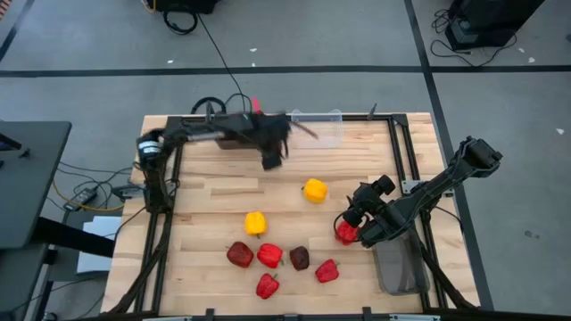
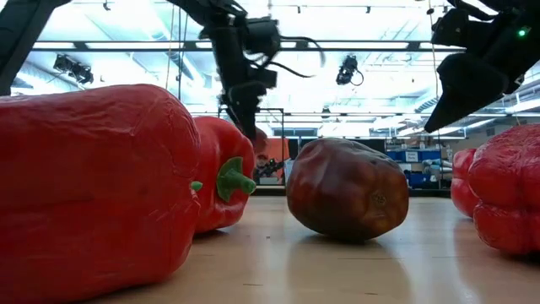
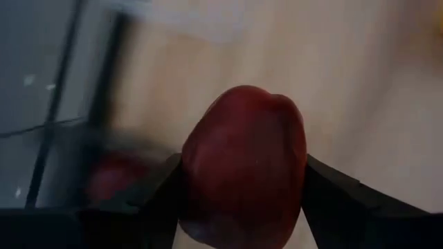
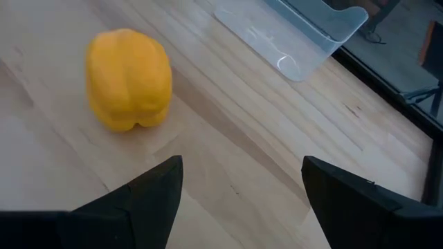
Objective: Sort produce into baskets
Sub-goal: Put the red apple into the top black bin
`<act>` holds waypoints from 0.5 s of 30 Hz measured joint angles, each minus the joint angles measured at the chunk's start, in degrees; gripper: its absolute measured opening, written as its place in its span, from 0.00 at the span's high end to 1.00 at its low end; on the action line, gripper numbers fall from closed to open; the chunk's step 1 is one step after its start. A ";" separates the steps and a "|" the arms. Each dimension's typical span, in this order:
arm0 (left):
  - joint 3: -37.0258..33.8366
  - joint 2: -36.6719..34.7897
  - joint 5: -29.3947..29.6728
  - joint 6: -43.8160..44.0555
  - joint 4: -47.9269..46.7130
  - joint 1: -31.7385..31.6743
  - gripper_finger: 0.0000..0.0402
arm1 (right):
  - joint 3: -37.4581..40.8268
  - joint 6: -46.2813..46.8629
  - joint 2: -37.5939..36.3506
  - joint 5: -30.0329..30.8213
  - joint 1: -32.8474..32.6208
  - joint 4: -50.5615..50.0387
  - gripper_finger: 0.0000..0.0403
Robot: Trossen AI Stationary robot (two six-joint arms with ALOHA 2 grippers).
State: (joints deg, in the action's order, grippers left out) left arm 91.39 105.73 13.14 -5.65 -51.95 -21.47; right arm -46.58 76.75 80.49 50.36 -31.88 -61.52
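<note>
place: robotics lab | evidence: grey carpet floor (image 1: 294, 36) with cables (image 1: 219, 53); ceiling strip lights (image 2: 354, 42); wooden bench (image 1: 214, 201) in a metal frame

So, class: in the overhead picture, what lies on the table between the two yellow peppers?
Nothing: the high view shows only bare wood between the upper yellow pepper and the lower one.

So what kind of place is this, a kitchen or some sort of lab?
Most likely a robotics lab or workshop, not a kitchen. A framed wooden table stands on grey floor with loose cables, and the low view shows a large hall with ceiling strip lights and equipment racks behind.
</note>
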 joint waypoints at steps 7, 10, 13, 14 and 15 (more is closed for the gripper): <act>-1.37 -3.91 0.62 0.29 1.48 -14.03 0.36 | 1.37 0.60 0.00 -0.44 0.64 0.15 0.24; -3.25 -3.55 0.38 0.12 3.56 -17.91 0.33 | 1.37 0.61 0.00 -0.48 1.07 0.18 0.24; -4.46 -3.30 -0.05 0.02 4.07 -20.47 0.28 | 1.37 0.61 0.00 -0.36 1.19 0.17 0.24; -5.03 -3.30 -0.32 -0.04 4.14 -21.04 0.26 | 1.37 0.63 0.00 -0.35 1.19 0.16 0.24; -5.55 -3.30 -0.54 -0.10 4.28 -21.51 0.24 | 1.37 0.63 0.00 -0.31 1.20 0.16 0.24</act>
State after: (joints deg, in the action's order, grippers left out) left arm 85.85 102.43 12.60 -5.75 -47.67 -42.98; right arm -45.21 77.38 80.49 50.05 -30.68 -61.35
